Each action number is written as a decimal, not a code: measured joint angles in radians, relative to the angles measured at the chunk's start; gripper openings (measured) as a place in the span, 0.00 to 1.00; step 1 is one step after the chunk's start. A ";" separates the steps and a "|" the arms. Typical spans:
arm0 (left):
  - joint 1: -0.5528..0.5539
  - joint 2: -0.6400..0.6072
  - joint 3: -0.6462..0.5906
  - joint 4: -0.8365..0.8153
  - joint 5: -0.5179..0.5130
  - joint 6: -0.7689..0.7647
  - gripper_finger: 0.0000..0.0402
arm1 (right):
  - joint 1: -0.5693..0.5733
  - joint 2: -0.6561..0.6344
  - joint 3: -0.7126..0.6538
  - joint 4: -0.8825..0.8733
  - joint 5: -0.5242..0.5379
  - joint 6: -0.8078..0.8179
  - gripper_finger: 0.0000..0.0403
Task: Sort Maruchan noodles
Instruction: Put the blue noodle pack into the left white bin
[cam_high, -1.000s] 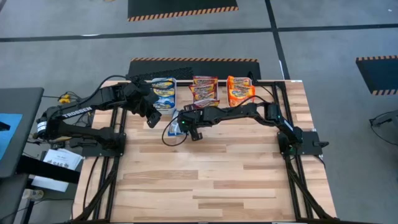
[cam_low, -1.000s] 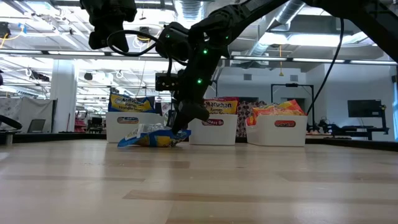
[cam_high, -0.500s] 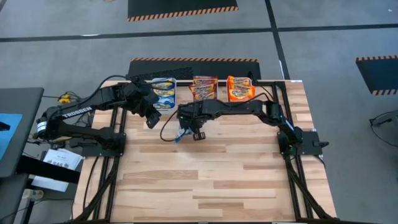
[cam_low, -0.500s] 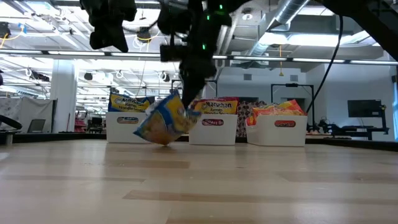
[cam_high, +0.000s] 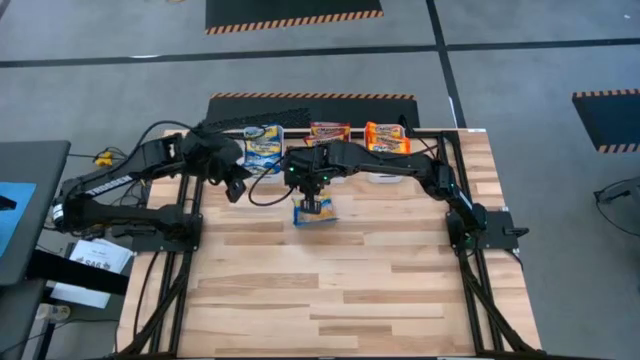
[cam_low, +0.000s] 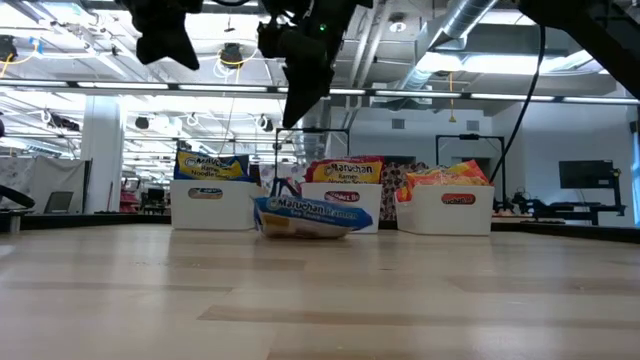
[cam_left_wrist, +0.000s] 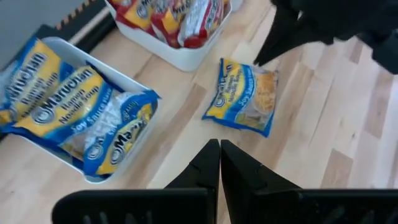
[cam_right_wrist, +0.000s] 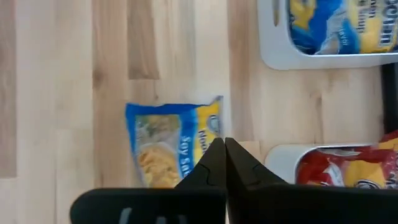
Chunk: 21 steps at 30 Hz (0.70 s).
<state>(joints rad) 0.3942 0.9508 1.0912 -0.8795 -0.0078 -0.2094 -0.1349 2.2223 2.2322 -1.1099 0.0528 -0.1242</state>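
Noodles: blue packet (cam_high: 314, 212) loose on my bench (cam_high: 400, 270), right end effector (cam_high: 311, 186) pinched empty above, regrasp may skid it.

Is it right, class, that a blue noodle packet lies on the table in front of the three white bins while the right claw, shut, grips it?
Not quite. The right claw is shut but holds nothing; the low view shows it raised above the blue packet, which lies free on the table in front of the bins.

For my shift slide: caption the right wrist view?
Shut right gripper above a blue noodle packet lying loose on the table.
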 joint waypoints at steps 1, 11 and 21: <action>0.004 -0.013 0.000 -0.001 0.000 0.008 0.00 | 0.000 0.000 0.000 -0.003 -0.010 -0.007 0.01; 0.015 -0.070 0.000 -0.044 0.000 0.026 0.00 | 0.001 0.006 0.000 -0.021 -0.217 0.111 0.22; 0.015 -0.066 0.000 -0.106 -0.005 0.029 0.00 | 0.001 0.008 -0.049 -0.202 -0.296 0.374 0.45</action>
<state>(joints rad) 0.4095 0.8845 1.0911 -0.9853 -0.0127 -0.1803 -0.1337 2.2299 2.1830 -1.3116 -0.2431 0.2499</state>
